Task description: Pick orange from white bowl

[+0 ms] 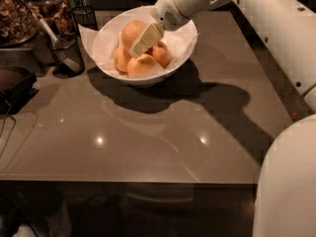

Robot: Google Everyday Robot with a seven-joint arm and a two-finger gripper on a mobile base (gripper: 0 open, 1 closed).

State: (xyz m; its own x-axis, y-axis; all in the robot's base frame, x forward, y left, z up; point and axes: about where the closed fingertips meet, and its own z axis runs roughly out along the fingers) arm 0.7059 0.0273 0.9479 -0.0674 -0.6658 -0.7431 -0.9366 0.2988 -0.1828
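The white bowl (111, 33) stands at the back of the brown table, lined with white paper. It holds several oranges. The orange (132, 31), the largest and palest, sits at the top of the pile. Smaller, deeper-orange ones lie in front (140, 65), to the left (121, 59) and to the right (162, 54). My gripper (139, 47) reaches down into the bowl from the upper right, its pale fingers (146, 37) lying against the right side of the orange, above the front one. My white arm (256, 14) crosses the top right.
A black wire-mesh cup (65, 54) with a utensil stands left of the bowl, another (85, 17) behind it. A container of dark dried food (17, 15) sits at the far left. A dark device (15, 85) lies at the left table edge.
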